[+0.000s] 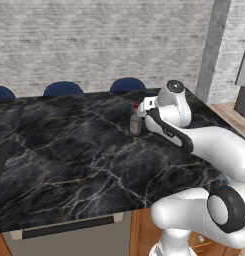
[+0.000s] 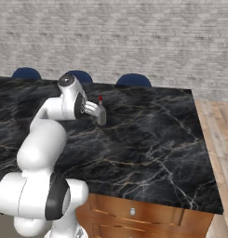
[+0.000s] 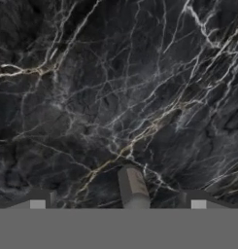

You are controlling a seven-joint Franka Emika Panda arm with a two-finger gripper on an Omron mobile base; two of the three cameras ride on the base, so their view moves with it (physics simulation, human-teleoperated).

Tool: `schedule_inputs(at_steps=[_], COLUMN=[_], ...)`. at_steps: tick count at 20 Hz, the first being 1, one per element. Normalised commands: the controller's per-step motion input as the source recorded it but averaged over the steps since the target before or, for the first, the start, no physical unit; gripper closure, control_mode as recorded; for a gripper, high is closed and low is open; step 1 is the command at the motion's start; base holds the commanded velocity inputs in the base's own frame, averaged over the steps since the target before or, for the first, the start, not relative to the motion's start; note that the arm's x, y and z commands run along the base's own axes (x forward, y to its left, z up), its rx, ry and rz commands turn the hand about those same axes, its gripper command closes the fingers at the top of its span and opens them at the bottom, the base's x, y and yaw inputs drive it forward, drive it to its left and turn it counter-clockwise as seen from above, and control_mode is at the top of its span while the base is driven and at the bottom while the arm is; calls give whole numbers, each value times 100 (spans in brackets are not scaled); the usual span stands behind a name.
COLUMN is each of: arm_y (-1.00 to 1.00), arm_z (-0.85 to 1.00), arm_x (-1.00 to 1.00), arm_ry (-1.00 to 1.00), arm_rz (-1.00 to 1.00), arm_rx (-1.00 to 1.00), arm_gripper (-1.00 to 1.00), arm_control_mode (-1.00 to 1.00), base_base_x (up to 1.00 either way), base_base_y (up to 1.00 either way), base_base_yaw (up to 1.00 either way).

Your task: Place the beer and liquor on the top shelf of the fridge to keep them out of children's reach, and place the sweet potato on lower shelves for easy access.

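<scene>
Even, soft rendered light, faint shadows, no glare, hand view slightly blurred

Bare counter (image 2: 148,135) around liquor (image 2: 101,113)

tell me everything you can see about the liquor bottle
The liquor is a greyish translucent bottle with a broad body, sloped shoulders, thin neck and small red cap. It stands upright on the black marble counter, towards the far edge. The open gripper sits right beside it, fingers next to its body, not closed on it.
</scene>
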Motion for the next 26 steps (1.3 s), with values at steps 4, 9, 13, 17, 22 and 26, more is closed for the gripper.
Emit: schedule_inputs(at_steps=[4,9,13,17,22,26], arm_y=[0,0,0,0,0,0], arm_z=[-16,-13,-19,-24,-20,-13], arm_x=[42,29,23,26,33,39], arm_ry=[-8,-15,-15,-5,0,0], arm_rz=[3,7,8,7,7,8], arm_rx=[0,-2,-5,-10,-11,-8], arm_gripper=[-100,-100,-100,-100,-100,-100], arm_control_mode=[-100,-100,-100,-100,-100,-100], base_base_x=[0,0,0,0,0,0], base_base_y=[0,0,0,0,0,0], base_base_yaw=[0,0,0,0,0,0])
